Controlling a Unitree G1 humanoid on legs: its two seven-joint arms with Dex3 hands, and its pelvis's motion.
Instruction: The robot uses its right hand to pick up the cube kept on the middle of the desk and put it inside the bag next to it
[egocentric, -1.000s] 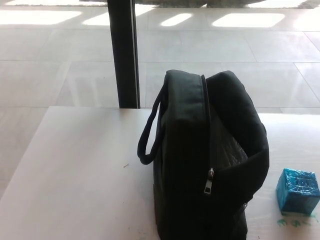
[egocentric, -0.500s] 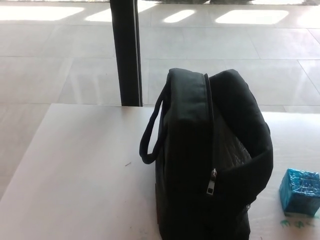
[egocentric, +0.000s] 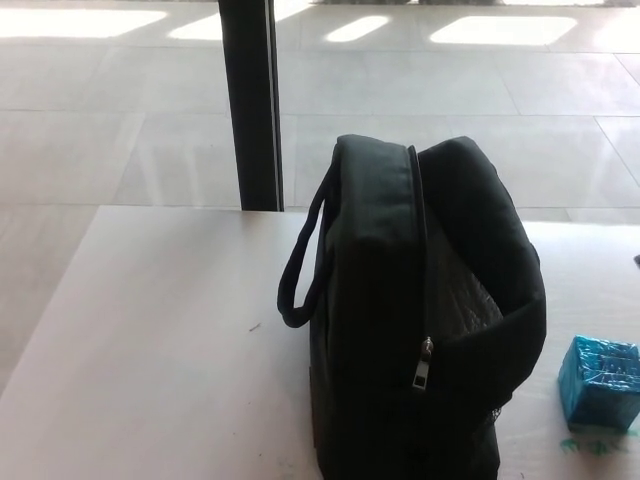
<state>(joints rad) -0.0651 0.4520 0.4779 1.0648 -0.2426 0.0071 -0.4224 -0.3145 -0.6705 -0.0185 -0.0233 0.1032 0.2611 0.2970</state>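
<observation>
Cube (egocentric: 599, 383) on desk (egocentric: 150, 340) at 4 o'clock from open bag (egocentric: 420, 320), apart from it; neither hand visible, grip state unknown.

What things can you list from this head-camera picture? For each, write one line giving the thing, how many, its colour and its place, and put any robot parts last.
bag: one, black, upright on the desk at centre, its zip partly open with a silver pull at the front, a carry handle looping out on its left side.
cube: one, blue, shiny wrapping, on the desk to the right of the bag, apart from it.
marks: a few, green, on the desk just in front of the cube.
desk: one, pale, filling the lower part of the picture.
pillar: one, black, standing on the floor behind the desk.
floor: pale glossy tiles with bright light patches, beyond the desk.
robot hand: neither is clearly in view.
</observation>
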